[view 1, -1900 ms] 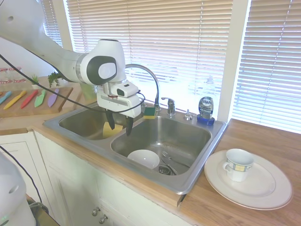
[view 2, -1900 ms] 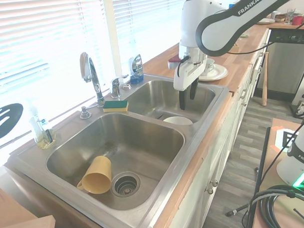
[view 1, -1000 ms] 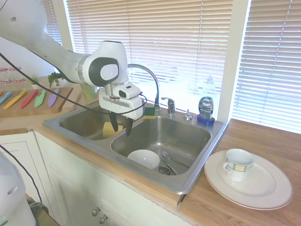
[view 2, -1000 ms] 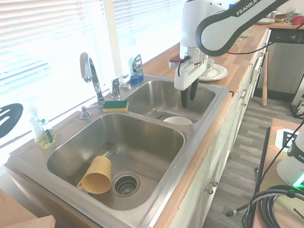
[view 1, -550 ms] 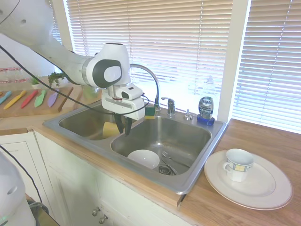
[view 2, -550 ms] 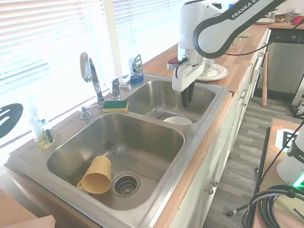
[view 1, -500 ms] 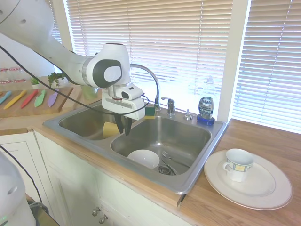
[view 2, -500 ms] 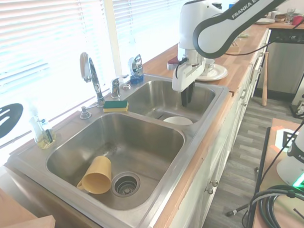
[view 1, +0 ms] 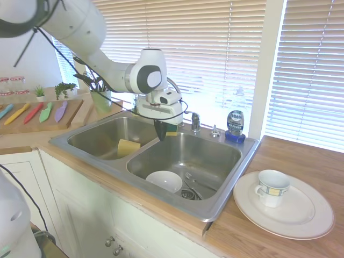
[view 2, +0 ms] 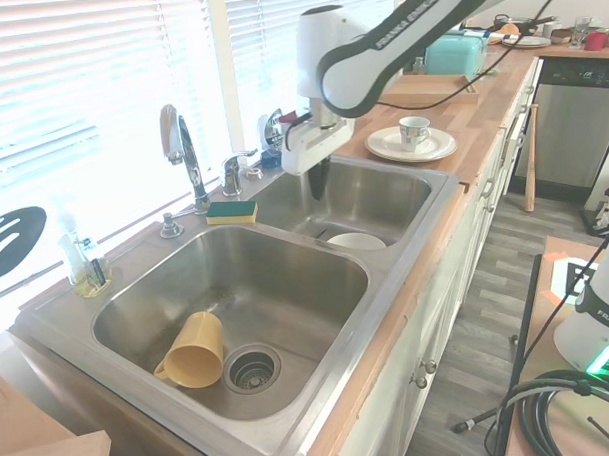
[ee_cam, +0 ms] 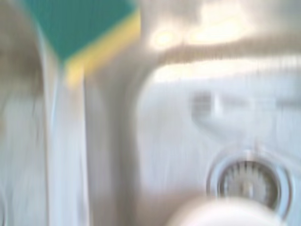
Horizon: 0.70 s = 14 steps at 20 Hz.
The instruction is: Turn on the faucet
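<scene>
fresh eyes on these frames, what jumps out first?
The white arm, with its gripper hanging over the back of the sink's basin that holds a white bowl, close to the faucet. The fingers look shut and hold nothing. Next, a yellow cup lying on its side by the other basin's drain.
</scene>
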### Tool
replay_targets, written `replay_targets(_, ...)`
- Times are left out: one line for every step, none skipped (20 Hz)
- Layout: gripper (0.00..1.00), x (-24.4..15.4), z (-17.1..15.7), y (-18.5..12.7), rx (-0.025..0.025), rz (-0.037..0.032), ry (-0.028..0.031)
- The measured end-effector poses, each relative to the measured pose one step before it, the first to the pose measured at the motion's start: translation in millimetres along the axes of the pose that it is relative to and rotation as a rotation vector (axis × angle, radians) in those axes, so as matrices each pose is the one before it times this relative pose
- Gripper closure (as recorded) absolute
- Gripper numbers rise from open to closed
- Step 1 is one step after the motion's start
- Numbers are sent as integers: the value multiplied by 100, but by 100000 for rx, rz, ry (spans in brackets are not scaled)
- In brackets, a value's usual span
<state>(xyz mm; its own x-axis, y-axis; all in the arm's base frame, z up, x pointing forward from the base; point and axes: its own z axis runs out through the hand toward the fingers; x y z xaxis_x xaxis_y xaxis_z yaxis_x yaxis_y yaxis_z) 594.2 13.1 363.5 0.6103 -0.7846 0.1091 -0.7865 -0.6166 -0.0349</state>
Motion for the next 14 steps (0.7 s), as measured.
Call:
replay_targets(100,983,72,-1111,-378,1355,1003)
replay_targets(100,855,13,-1061,-263,1166,681)
replay_targets(100,746,2,-1076,-123,1028,473)
replay_targets(100,580,-57,-1119,-33,727,407)
replay_targets(100,442,-77,-1027,66,916,414)
replay_targets(100,306,-180,-1025,427,721,464)
replay_targets(100,272,-192,-896,400,1150,500)
replay_targets(100,311,-172,-706,220,1427,504)
replay_targets(100,351,-125,-516,-132,1467,331)
replay_targets(100,413,-118,-381,-66,1605,327)
replay_targets(100,409,-78,-261,-8,1415,252)
replay_targets(100,350,-17,-182,-52,1230,182)
replay_targets(100,273,1,-58,-558,1056,20)
replay_targets(100,194,-51,-65,-255,745,70)
